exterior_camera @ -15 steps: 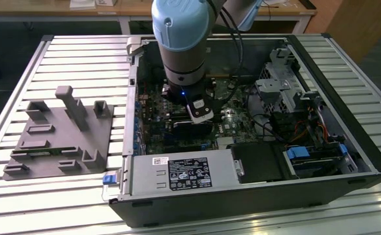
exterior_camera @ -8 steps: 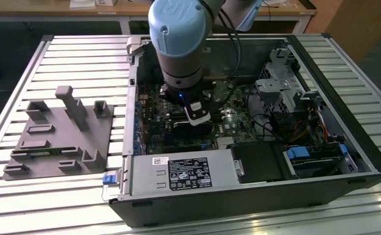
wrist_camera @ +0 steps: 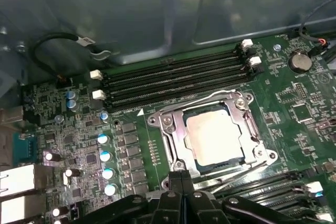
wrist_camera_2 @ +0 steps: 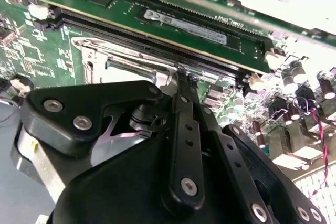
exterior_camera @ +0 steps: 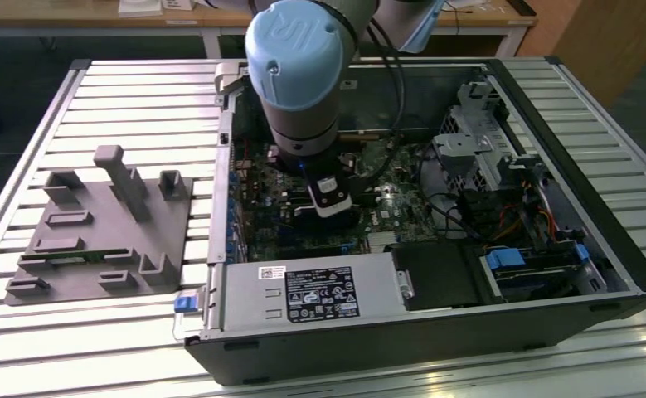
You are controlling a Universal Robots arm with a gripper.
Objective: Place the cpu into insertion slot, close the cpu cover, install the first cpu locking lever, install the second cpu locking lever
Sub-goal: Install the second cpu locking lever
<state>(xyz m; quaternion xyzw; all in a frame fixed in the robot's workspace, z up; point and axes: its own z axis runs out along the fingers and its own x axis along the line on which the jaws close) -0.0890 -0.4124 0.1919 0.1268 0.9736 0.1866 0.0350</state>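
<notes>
We see the cpu (wrist_camera: 214, 139) seated in its socket on the motherboard (wrist_camera: 79, 145), with the cover (wrist_camera: 176, 140) lying flat around it. The gripper (wrist_camera: 181, 178) hovers just beside the socket's edge, fingers (wrist_camera_2: 185, 129) pressed together and holding nothing, inside the open case (exterior_camera: 588, 249).

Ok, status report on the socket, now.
Gripper low over the motherboard at the socket's edge, fingers together. Cpu seated in its slot, cpu cover down around it. Nothing lying across the socket.
</notes>
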